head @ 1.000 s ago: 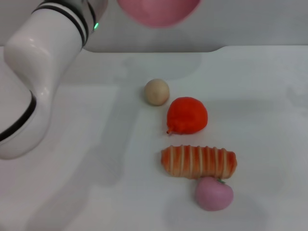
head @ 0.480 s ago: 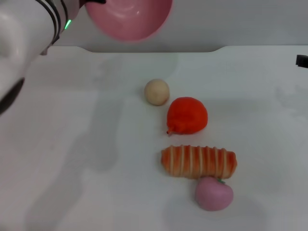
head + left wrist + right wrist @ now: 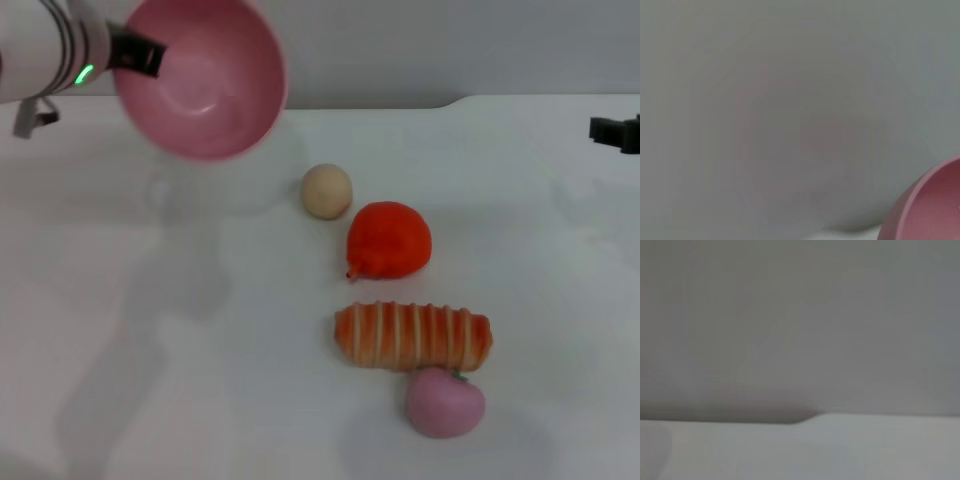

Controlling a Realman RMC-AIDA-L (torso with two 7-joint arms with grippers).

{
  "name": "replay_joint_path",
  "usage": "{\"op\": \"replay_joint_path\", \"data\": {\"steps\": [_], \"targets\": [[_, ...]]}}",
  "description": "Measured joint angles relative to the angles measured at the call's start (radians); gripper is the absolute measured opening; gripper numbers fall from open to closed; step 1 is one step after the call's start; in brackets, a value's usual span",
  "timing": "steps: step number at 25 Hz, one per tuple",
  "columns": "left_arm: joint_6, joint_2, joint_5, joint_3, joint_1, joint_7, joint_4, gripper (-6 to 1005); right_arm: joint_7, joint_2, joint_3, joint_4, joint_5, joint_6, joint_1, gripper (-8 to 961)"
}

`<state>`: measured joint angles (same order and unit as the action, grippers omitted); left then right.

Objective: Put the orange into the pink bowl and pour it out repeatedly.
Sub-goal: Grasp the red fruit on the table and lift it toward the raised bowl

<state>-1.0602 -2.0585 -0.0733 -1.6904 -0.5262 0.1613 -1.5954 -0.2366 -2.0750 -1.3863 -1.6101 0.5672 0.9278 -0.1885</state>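
White and matte, the counter [image 3: 200, 350] is filling most of the head view, with a grey wall running behind its far edge. At the upper left, the left tool [image 3: 135, 55] is holding the pink bowl [image 3: 200, 78] up off the counter, a dark finger gripping its rim; the bowl is tilting so that its glossy hollow is facing the head camera, and nothing is lying inside it. The orange [image 3: 389, 240] is sitting on the counter near the middle, well apart from the bowl, its small stem pointing toward the lower left. A beige ball [image 3: 327, 191] is resting just beside it on the far left side. Nearer the robot, a striped long bread [image 3: 413, 337] is lying crosswise, and a pink peach toy [image 3: 445, 402] is touching its near right end. At the right edge, a dark part of the right tool [image 3: 618, 130] is just showing above the counter; whether it is open cannot be told.

Across the left wrist view, grey wall is showing, with a curved piece of the pink bowl [image 3: 930, 207] at one corner.

Through the right wrist view, grey wall is showing above the pale counter [image 3: 805, 450].
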Motion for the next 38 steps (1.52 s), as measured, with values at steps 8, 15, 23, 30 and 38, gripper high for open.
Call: {"op": "replay_joint_path", "data": {"steps": [8, 15, 23, 30, 38], "targets": [[-0.117, 0.0, 0.164, 0.155, -0.015, -0.174, 0.088, 35, -0.155, 0.001, -0.048, 0.12, 0.247, -0.103, -0.049, 579], [-0.163, 0.0, 0.169, 0.201, -0.043, -0.201, 0.195, 35, -0.23, 0.001, -0.101, 0.401, 0.358, -0.112, -0.205, 586], [-0.147, 0.003, 0.17, 0.209, -0.102, -0.221, 0.316, 35, -0.228, -0.003, -0.212, 0.556, 0.36, -0.139, -0.331, 651], [-0.133, 0.002, 0.172, 0.209, -0.13, -0.231, 0.346, 35, -0.211, -0.005, -0.257, 0.577, 0.364, -0.158, -0.359, 673], [-0.134, 0.001, 0.173, 0.207, -0.133, -0.232, 0.346, 35, -0.202, -0.008, -0.266, 0.64, 0.365, -0.161, -0.392, 657]]}}
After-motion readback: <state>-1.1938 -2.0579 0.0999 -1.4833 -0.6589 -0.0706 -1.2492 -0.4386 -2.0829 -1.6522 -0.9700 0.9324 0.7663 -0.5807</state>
